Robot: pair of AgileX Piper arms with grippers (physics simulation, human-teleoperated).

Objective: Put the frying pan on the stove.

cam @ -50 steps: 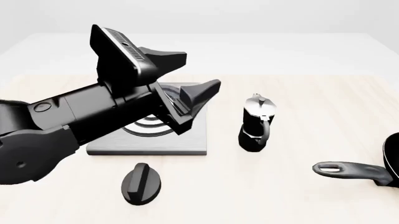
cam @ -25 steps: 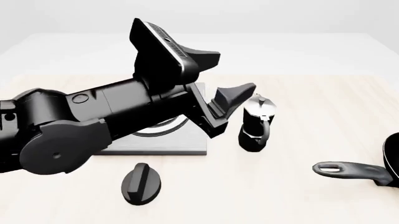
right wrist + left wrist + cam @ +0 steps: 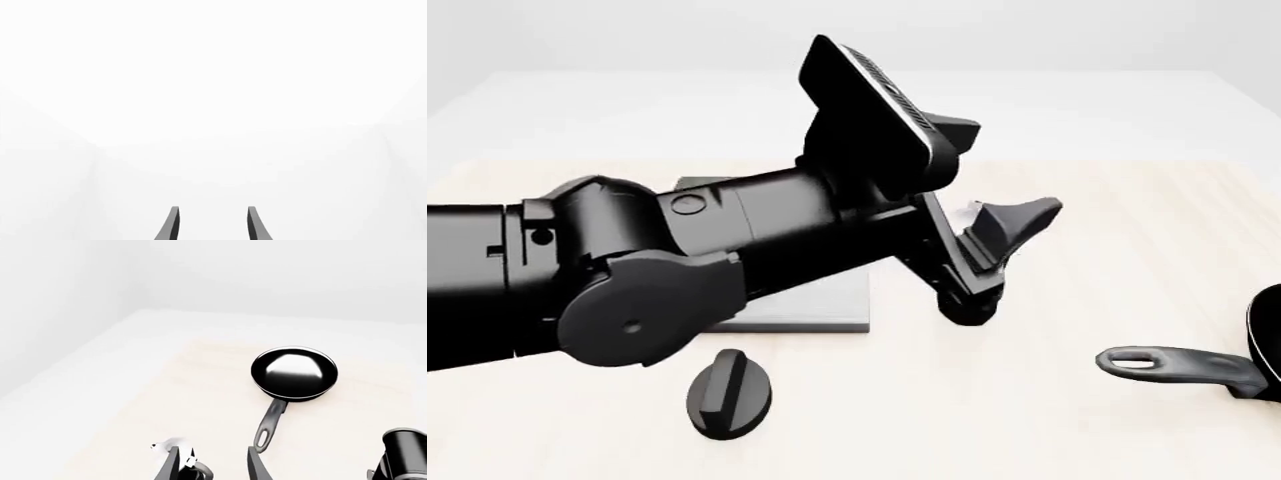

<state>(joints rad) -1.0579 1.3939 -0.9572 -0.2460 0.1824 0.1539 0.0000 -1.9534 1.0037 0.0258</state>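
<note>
Although the left arm fills much of the front view, no brand, label or writing can be read on it or on anything else. The left hand (image 3: pixel 994 180) is raised over the middle of the table (image 3: pixel 1121 210), its two dark fingers spread apart with nothing between them. Just under and behind those fingers stands the moka pot (image 3: pixel 972 300), mostly hidden by the arm, only its black base and a glint of silver showing.

The frying pan (image 3: pixel 1214 365) lies on the table to the right of the left hand and nearer the camera, well apart from it, cut off by the picture's right edge. Its long dark grey handle points left, toward the middle of the table, with the hole at the end. In the left wrist view the pan (image 3: pixel 293 372) shows whole, glossy inside, its handle reaching toward the fingertips (image 3: pixel 257 465).

The stove (image 3: pixel 814 305) sits left of the moka pot, largely covered by the arm. The small black oval knob (image 3: pixel 729 393) lies in front of it.

The right hand (image 3: pixel 210 225) shows only in its own wrist view: fingers apart, empty, against blank white.
</note>
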